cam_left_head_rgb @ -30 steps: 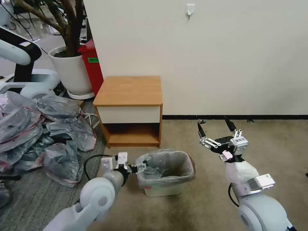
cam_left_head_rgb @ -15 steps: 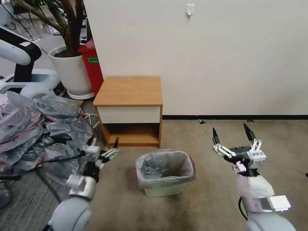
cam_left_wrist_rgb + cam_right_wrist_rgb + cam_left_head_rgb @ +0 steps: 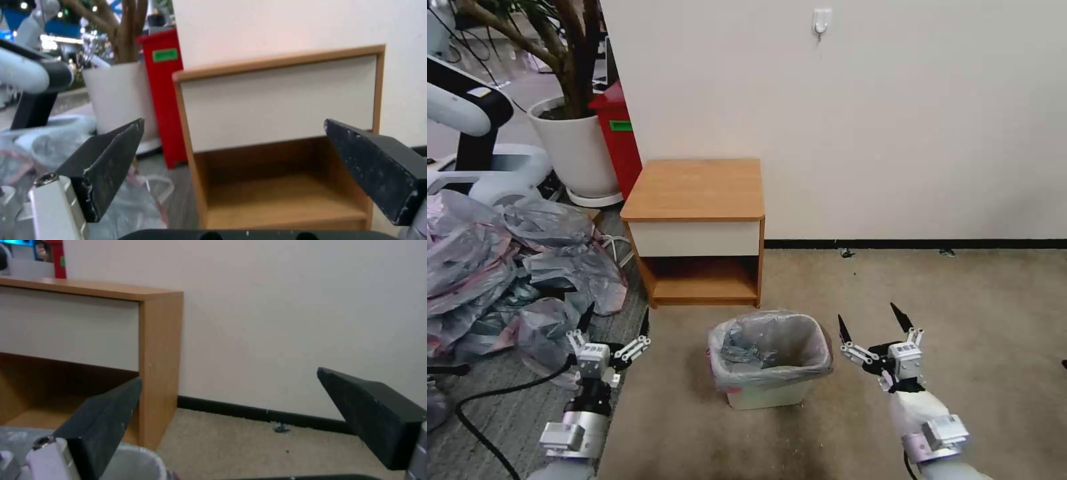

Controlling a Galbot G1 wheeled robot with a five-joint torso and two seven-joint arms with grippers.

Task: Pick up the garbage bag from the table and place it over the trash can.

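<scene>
carpet floor by wall, bag (image 3: 770,347) lines the can (image 3: 764,395) below bare tabletop (image 3: 697,188), so left end effector (image 3: 614,327) and right end effector (image 3: 874,323) flank it, fingers apart, holding nothing.

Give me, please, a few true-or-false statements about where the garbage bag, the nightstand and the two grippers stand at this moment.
1. The garbage bag lines the trash can, its edge folded over the rim. True.
2. The garbage bag lies on the nightstand top. False: the nightstand top is bare; the bag is on the can.
3. The left gripper is shut on the bag's rim. False: it is open, clear of the can, on the can's left near the heap of grey bags.
4. The right gripper is open, to the right of the can, holding nothing. True.
5. The trash can stands on the carpet in front of the nightstand. True.
</scene>
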